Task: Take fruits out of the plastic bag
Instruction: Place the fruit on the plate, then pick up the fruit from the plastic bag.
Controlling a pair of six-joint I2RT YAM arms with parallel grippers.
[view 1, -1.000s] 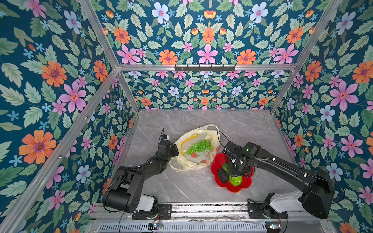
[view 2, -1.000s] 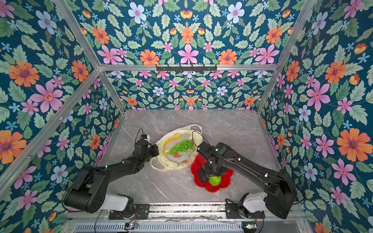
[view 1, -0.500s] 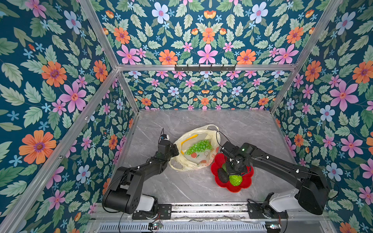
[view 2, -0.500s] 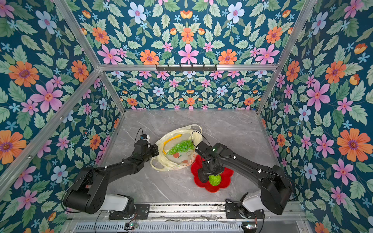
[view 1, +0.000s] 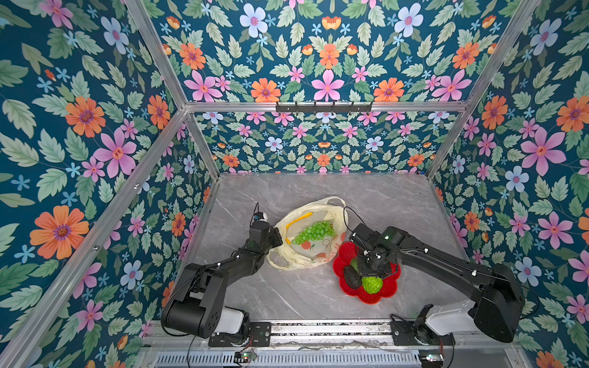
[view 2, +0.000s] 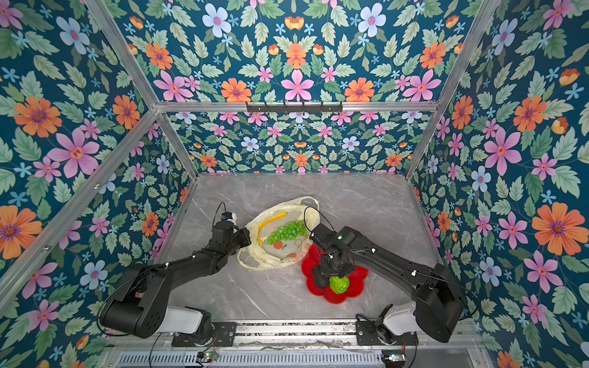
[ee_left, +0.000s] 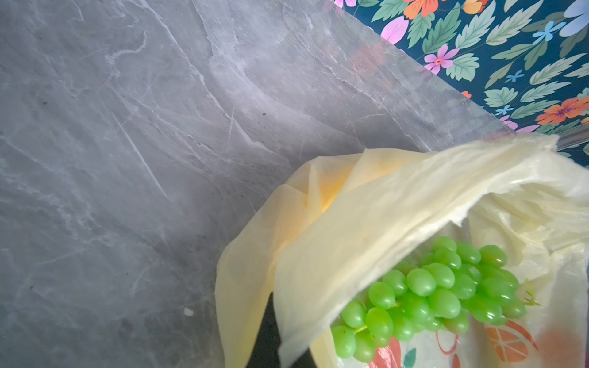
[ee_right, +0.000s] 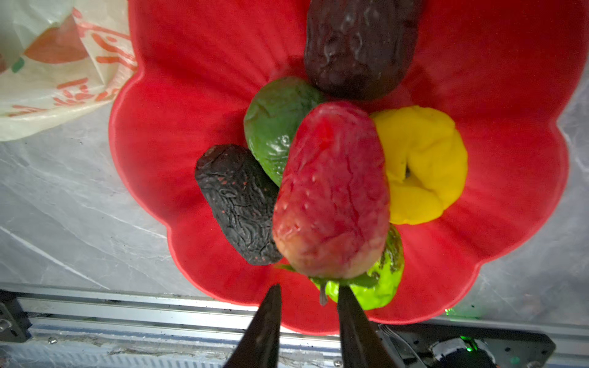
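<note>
We see two matte-black arms on the aluminium rail (view 1: 318, 328), the left arm (view 1: 223, 267) and the right arm (view 1: 446, 264), each with a white base block (view 1: 231, 320) at the rail. Thin black cables (view 1: 353, 213) loop along their links, held by white clips (view 1: 474, 273). Nearer the rail, the right gripper (ee_right: 307, 288) has tapered black fingers (ee_right: 264, 328), and a green light (view 1: 386, 237) glows behind it.

The plastic bag (view 1: 310, 255) lies just left of the dish (view 1: 369, 299), grape bunch (view 1: 314, 232) and banana (view 1: 298, 218) inside it. In the dish lie 2 avocados (ee_right: 242, 204) under the strawberry (ee_right: 331, 191).
</note>
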